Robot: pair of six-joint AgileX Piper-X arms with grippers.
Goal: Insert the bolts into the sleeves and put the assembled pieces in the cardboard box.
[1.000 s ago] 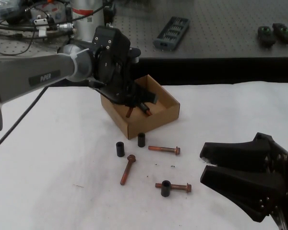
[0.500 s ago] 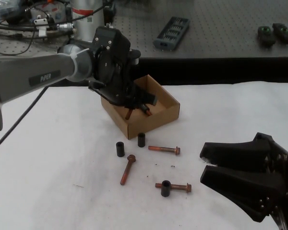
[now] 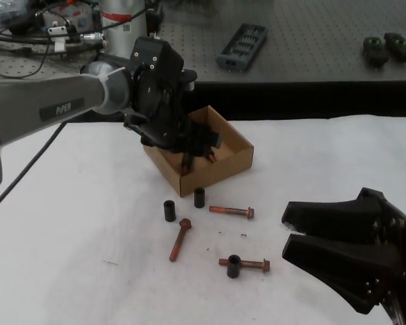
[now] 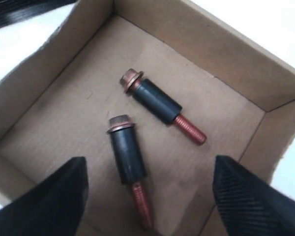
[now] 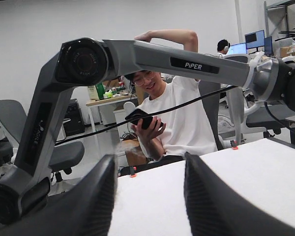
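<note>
Left end effector (image 4: 148,194) gapes empty over the brown cardboard box (image 4: 221,54) holding two black-sleeved copper bolts (image 4: 127,155). Right end effector (image 3: 285,232) is open too, nothing in it.

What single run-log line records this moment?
left gripper: open over cardboard box | inside: two assembled pieces | right gripper: open

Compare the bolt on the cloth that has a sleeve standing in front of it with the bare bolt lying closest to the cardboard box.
The first bolt has a black sleeve standing in front of it near its tip end; the bare bolt has an uncovered shank. The first bolt lies farther from the cardboard box; the bare bolt lies close to it, beside an upright sleeve. Both are copper-coloured and lie flat on the white cloth, heads toward the same side.
</note>
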